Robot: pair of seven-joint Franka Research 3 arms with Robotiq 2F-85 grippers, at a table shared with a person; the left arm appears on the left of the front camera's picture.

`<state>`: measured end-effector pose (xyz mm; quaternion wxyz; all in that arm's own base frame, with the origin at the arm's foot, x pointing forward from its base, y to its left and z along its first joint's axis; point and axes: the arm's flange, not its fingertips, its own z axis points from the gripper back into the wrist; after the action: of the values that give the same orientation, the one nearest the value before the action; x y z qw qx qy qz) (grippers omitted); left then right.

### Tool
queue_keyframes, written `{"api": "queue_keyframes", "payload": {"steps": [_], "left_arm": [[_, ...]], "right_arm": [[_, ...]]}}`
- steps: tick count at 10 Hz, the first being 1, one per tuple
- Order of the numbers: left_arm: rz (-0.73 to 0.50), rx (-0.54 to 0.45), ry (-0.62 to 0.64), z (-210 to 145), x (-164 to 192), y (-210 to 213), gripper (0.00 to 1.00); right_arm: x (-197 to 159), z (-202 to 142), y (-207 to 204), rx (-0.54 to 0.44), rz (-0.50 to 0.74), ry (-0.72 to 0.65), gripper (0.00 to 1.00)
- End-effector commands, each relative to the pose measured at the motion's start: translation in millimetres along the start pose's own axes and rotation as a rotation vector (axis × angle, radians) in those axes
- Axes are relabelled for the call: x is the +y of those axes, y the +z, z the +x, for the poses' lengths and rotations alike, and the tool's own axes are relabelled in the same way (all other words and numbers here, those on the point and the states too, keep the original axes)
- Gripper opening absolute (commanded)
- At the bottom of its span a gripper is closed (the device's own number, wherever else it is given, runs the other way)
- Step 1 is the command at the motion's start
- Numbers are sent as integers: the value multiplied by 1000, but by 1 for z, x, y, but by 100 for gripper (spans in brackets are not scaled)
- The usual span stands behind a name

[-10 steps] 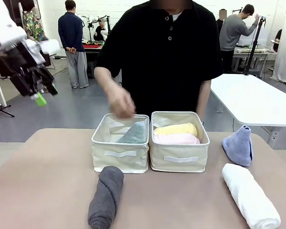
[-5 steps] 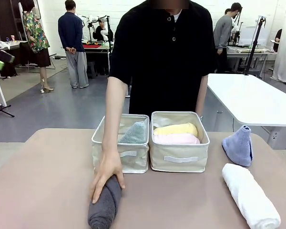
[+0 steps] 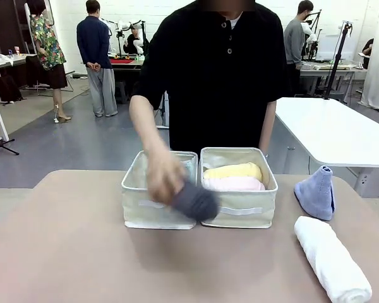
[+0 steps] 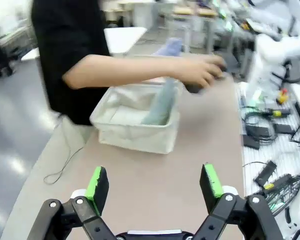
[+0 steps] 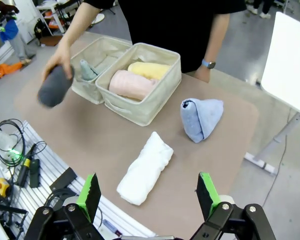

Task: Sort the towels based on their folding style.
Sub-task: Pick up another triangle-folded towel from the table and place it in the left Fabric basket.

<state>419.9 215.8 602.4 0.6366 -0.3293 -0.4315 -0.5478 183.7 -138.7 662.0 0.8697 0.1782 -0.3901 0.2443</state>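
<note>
Broadly, a tan table across the near side, with a person in a black shirt standing at its far edge. At the table's middle, two cream fabric bins side by side and touching: left bin, right bin.

Toward the table's left end, left gripper with jaws spread wide, green pads well apart, nothing between them. Over the near edge, right gripper likewise spread wide and holding nothing.

On the bare table right of the bins, white towel, a long roll lying slantwise near the front edge. Just behind it, not touching, light blue towel, a pointed cone standing upright.

In the air in front of where the two bins meet, dark grey towel, rolled, motion-blurred, gripped at one end by the person's hand.

Inside the right bin, yellow towel by the far wall and pink towel touching it on the near side, both rolled, lying crosswise. Inside the left bin, pale green towel, a cone leaning on the side nearest the right bin.
</note>
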Motion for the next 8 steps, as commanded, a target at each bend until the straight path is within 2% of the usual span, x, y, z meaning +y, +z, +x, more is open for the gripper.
{"api": "queue_keyframes", "payload": {"steps": [1,2,3,4,6,8], "left_arm": [[-140,-23,-56,-4,11,9,95],[-166,-6,-55,-4,12,4,95],[-76,-28,-25,-7,0,-3,95],[-76,-28,-25,-7,0,-3,95],[-76,-28,-25,-7,0,-3,95],[-76,-28,-25,-7,0,-3,95]], "right_arm": [[0,0,0,0,0,0,100],[7,9,-10,56,-34,21,100],[15,21,-24,112,-81,54,100],[23,35,-46,191,-121,79,100],[36,59,-106,363,-190,124,100],[46,66,-161,451,-234,137,100]]}}
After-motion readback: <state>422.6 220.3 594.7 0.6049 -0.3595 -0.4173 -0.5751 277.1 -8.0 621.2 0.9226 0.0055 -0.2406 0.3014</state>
